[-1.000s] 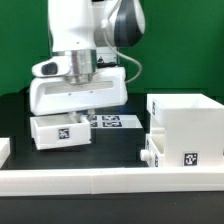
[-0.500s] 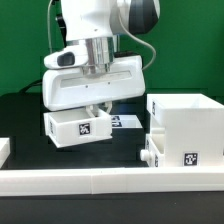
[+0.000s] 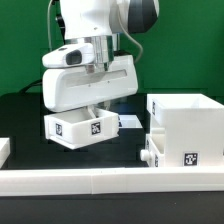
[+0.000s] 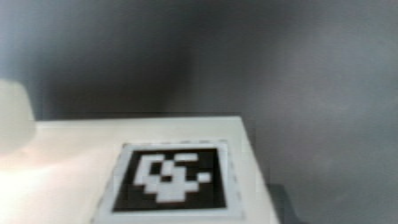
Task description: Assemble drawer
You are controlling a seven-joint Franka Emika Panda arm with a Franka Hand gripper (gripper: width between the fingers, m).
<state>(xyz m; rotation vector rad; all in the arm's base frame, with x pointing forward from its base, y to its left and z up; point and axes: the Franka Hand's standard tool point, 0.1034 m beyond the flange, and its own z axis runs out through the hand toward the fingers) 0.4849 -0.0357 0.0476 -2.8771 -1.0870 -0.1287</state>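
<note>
My gripper (image 3: 96,107) is shut on a small white drawer tray (image 3: 70,128) and holds it above the black table, slightly tilted. A black-and-white tag shows on the tray's front. In the wrist view the tray's white face and its tag (image 4: 173,180) fill the lower part, and my fingers are out of sight. The large white box shell (image 3: 186,122) stands at the exterior view's right, apart from the held tray. A second small tray with a knob (image 3: 146,157) sits in the shell's lower part.
A long low white rail (image 3: 100,182) runs along the front of the table. The marker board (image 3: 129,121) lies flat behind the held tray, partly hidden by it. A green wall stands behind the arm.
The tray was already in my gripper a second ago. My gripper has lifted it and carried it toward the exterior view's right, closer to the box shell.
</note>
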